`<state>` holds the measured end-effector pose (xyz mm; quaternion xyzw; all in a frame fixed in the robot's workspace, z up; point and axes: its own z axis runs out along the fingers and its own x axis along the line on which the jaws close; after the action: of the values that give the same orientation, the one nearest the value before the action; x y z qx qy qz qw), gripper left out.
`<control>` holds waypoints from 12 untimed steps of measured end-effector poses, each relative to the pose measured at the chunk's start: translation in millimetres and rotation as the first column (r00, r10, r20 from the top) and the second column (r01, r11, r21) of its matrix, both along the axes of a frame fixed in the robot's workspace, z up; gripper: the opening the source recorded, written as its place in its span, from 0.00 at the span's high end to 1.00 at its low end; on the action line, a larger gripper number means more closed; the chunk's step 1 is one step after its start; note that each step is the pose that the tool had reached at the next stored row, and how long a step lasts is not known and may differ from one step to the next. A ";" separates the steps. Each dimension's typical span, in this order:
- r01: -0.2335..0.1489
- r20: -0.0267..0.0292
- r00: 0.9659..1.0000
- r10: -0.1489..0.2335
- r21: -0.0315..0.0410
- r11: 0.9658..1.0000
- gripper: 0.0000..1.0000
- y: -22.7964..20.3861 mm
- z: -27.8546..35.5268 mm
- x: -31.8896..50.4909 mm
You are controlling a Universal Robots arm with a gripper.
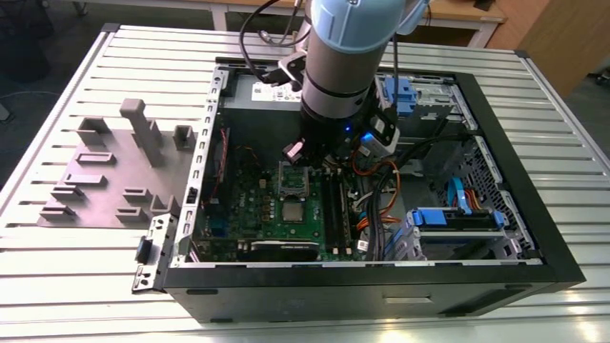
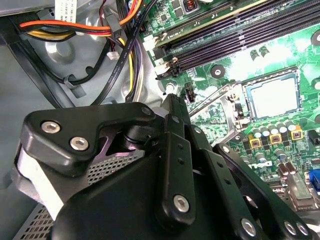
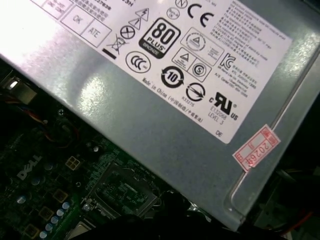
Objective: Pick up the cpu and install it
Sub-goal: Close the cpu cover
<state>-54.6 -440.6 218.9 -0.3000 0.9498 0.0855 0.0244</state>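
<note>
The cpu (image 1: pixel 293 211) is a small silver square lying flat on the green motherboard (image 1: pixel 253 221) inside the open computer case. In the second wrist view the cpu (image 2: pixel 272 97) sits inside a dark frame beside the memory slots. One silver corner of the cpu (image 3: pixel 79 233) shows in the first wrist view. The silver socket frame (image 1: pixel 291 180) with a dark centre lies just behind it, also seen as the socket frame (image 3: pixel 120 192). My gripper (image 1: pixel 318 160) hangs over the board near that frame. The black gripper body (image 2: pixel 165 190) hides what is below it.
The black case wall (image 1: pixel 381 286) rings the board. The grey power supply (image 3: pixel 165 105) stands close behind the socket. Cable bundles (image 1: pixel 381 200) and blue drive brackets (image 1: pixel 448 214) crowd the exterior view's right. Grey plastic blocks (image 1: pixel 105 179) stand on the table at the exterior view's left.
</note>
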 end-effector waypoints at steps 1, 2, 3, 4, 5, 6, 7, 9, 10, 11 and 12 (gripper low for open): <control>0.000 0.000 1.000 0.000 0.000 1.000 0.89 0.0 0.6 -0.2; 0.000 0.000 1.000 0.000 0.000 1.000 0.89 0.0 1.2 -0.4; 0.000 0.000 1.000 0.000 0.000 1.000 0.89 0.0 1.8 -0.6; 0.000 0.000 1.000 0.000 0.000 1.000 0.89 0.0 2.3 -0.8; 0.000 0.000 1.000 0.000 0.000 1.000 0.89 0.0 2.9 -0.9; 0.000 0.000 1.000 0.000 0.000 1.000 0.89 0.0 3.4 -1.1; 0.000 0.000 1.000 0.000 0.000 1.000 0.89 0.0 3.9 -1.3; -0.001 0.000 1.000 0.001 0.000 1.000 0.89 0.0 4.9 -1.6; -0.001 0.000 1.000 0.001 0.000 1.000 0.89 0.0 5.4 -1.6; -0.001 0.000 1.000 0.001 0.000 1.000 0.89 0.0 5.8 -1.7; -0.001 0.000 1.000 0.001 0.000 1.000 0.89 0.0 6.2 -1.8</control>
<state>-56.4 -440.6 225.1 -0.3004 0.9497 0.0855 0.0244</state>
